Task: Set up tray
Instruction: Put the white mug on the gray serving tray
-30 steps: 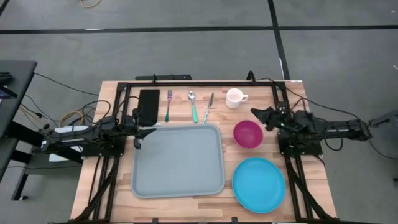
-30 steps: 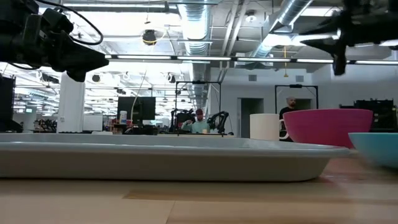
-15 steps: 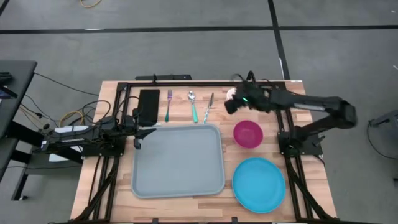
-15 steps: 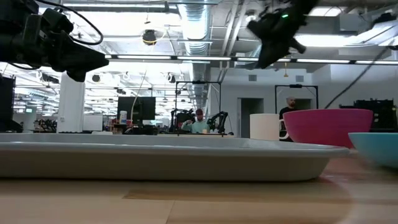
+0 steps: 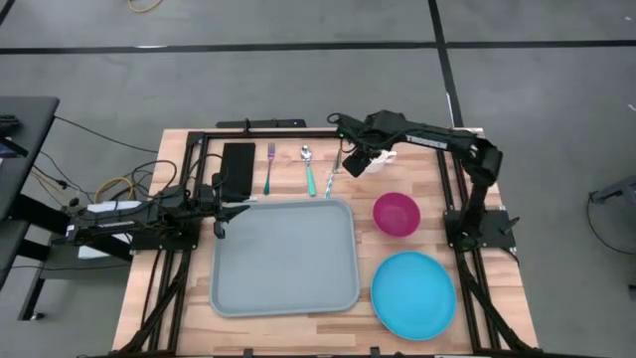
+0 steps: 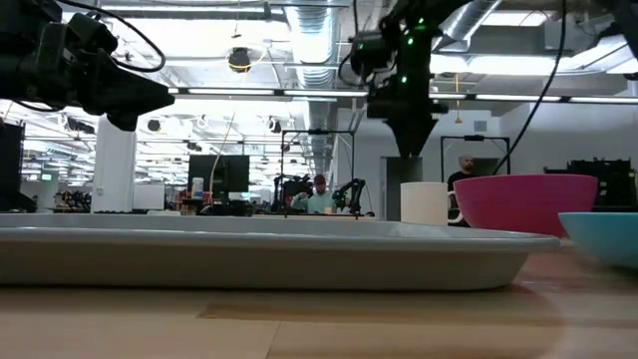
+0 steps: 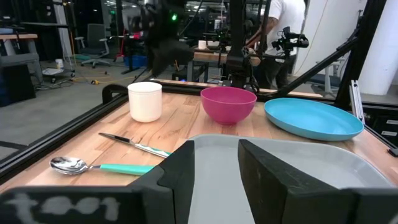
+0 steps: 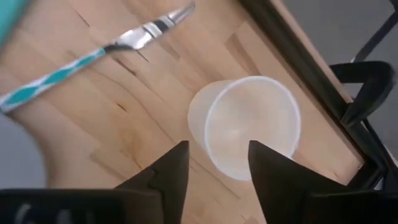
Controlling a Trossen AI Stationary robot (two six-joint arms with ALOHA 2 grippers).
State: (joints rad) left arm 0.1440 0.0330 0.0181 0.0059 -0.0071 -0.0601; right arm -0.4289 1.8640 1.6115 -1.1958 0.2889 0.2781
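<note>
i am reaching my right gripper (image 5: 355,162) across the back of the table (image 5: 477,298), holding it above the wood between the knife (image 5: 332,171) and the white cup (image 5: 382,157). my right fingers (image 8: 170,176) are standing apart with nothing between them, and in the right wrist view i am looking straight down into the cup's open mouth (image 8: 252,126), with the knife's blade (image 8: 149,32) lying just beside it.

my left gripper (image 5: 221,213) is waiting high at the left edge of the table, right at the back left corner of the tray (image 5: 285,257). its fingers (image 7: 180,177) are parted a little and are gripping nothing; past them i am seeing the tray's grey floor (image 7: 292,168).

the tray is lying flat in the middle of the table, with nothing on it. behind it, along the back edge, the black napkin (image 5: 237,166), the fork (image 5: 268,166), the spoon (image 5: 309,170), the knife and the cup are sitting in a row. the pink bowl (image 5: 396,214) is sitting just right of the tray's back right corner, and the blue plate (image 5: 413,293) is lying near the front right corner of the table, just beside the tray. in the low view, people (image 6: 319,195) are showing far off in the room.
</note>
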